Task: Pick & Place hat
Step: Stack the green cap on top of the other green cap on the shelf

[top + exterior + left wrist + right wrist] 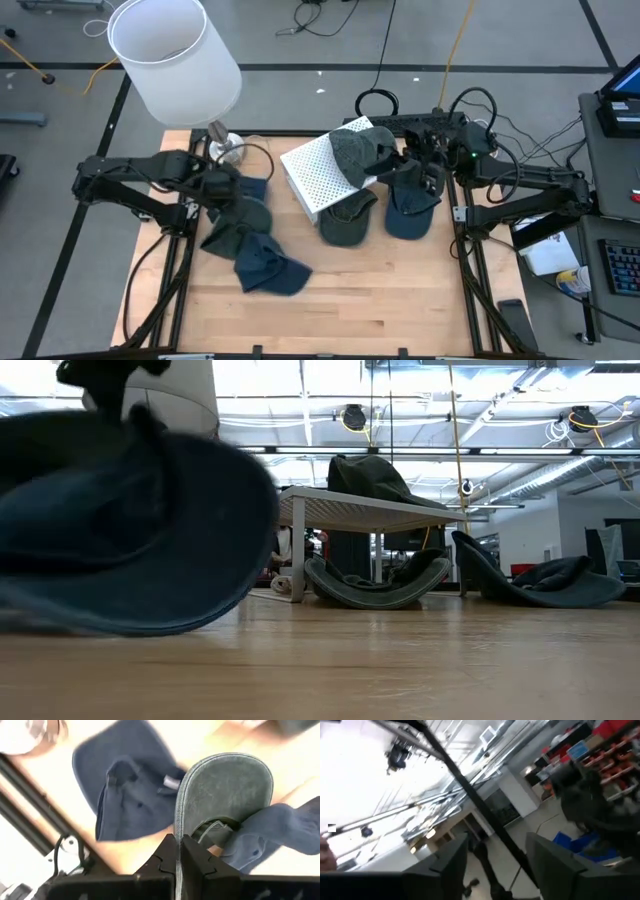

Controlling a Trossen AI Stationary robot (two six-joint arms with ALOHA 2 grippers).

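Left hand (176, 851) is clamped tight on the brim edge of the grey-green hat (227, 795), right beside the navy hat (132, 795) on the wooden surface (400, 290). To do this well, I'd say lift straight up first so the brim doesn't slip or drag the blue hat (268, 265). Right hand (495, 857) waits released by the white perforated rack (322, 172).

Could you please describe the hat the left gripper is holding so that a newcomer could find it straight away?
Start at the white lamp at the table's far left corner; the left gripper sits just in front of its base. It is shut on the brim of the grey-green hat. The two hats touching it are both navy; this one is faded green.
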